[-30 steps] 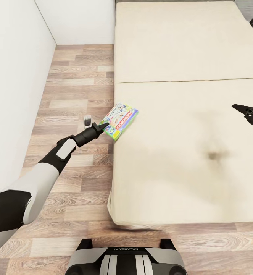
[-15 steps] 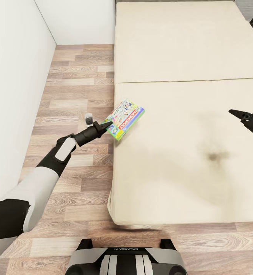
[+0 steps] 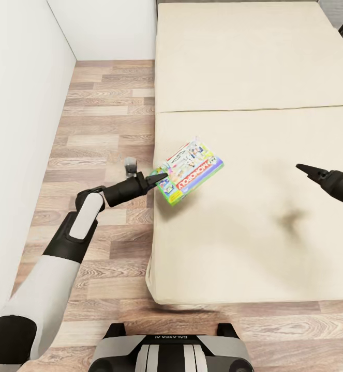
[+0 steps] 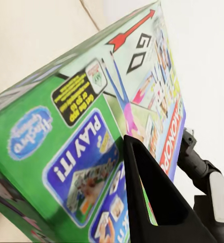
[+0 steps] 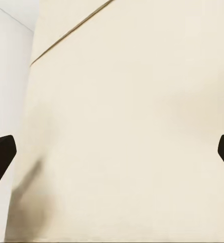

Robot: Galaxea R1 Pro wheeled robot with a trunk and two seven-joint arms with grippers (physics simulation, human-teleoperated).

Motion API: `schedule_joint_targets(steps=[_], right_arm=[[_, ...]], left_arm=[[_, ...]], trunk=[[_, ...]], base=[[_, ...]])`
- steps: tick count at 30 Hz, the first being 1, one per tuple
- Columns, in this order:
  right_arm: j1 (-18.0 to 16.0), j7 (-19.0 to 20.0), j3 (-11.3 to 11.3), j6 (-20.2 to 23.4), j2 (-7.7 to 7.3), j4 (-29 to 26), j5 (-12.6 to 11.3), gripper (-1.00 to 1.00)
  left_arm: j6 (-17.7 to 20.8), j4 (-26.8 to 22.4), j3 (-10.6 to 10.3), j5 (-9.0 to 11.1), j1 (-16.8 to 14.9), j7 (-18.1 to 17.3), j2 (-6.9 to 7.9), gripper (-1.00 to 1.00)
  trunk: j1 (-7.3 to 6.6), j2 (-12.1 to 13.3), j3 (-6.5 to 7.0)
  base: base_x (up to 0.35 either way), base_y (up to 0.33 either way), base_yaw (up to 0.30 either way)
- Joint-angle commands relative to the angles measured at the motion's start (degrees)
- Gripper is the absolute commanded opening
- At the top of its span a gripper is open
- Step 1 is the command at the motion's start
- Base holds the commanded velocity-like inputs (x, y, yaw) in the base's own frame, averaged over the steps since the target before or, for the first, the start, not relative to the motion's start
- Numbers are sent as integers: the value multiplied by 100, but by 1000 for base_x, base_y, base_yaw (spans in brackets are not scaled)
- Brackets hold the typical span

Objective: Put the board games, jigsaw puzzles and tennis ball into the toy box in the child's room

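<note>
The white-and-green Monopoly board game (image 3: 194,169) hangs tilted just above the left edge of the bed (image 3: 243,62), and my left gripper (image 3: 161,179) is shut on its near corner. In the left wrist view the box (image 4: 66,142) is seen up close, with one dark finger (image 4: 152,197) pressed on its printed lid. My right gripper (image 3: 303,169) hovers over the right side of the cream mattress. The right wrist view shows that gripper (image 5: 112,154) open, with nothing but bare mattress between the fingertips.
A white wall (image 3: 21,103) runs along the left, with a strip of wood plank floor (image 3: 104,113) between it and the bed. My base (image 3: 171,351) stands at the bed's near end. A seam (image 3: 254,109) crosses the mattress.
My left gripper has carried the Monopoly box to the right, further in over the mattress, and the box has turned a little. My right gripper has moved left toward it.
</note>
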Motion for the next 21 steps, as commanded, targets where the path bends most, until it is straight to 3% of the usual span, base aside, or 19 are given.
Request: schedule_joint_targets(steps=[1,3,4,8,9,11,12,16,21], right_arm=[[-3,62,-8,25,0,0,51,100],[115,195,-29,25,-17,0,51,100],[115,195,-29,25,-17,0,51,100],[362,460,-174,25,-153,0,55,100],[362,460,-174,25,-153,0,55,100],[541,540,-276,25,-300,0,54,100],[541,540,-276,25,-300,0,54,100],[1010,627,-426,25,-545,0,52,100],[1250,656,-484,25,-650,0,52,100]], left_arm=[[9,-7,-3,-8,0,-1,3,-100],[194,-481,-16,108,207,358,-65,-100],[194,-481,-16,108,207,358,-65,-100],[624,-1209,-40,502,566,1164,-314,-100],[624,-1209,-40,502,566,1164,-314,-100],[758,-1531,-52,652,755,1589,-448,-100],[758,-1531,-52,652,755,1589,-448,-100],[904,-2047,-134,844,1123,2364,-625,-100],[958,-2240,-199,943,1300,2712,-690,-100]], trunk=[[0,-1,-2],[0,-1,-2],[0,-1,-2],[0,-1,-2],[0,-1,-2],[0,-1,-2],[0,-1,-2],[0,-1,-2],[0,-1,-2]], base=[[0,0,0],[0,0,0],[0,0,0],[0,0,0],[0,0,0],[0,0,0],[0,0,0],[0,0,0],[0,0,0]])
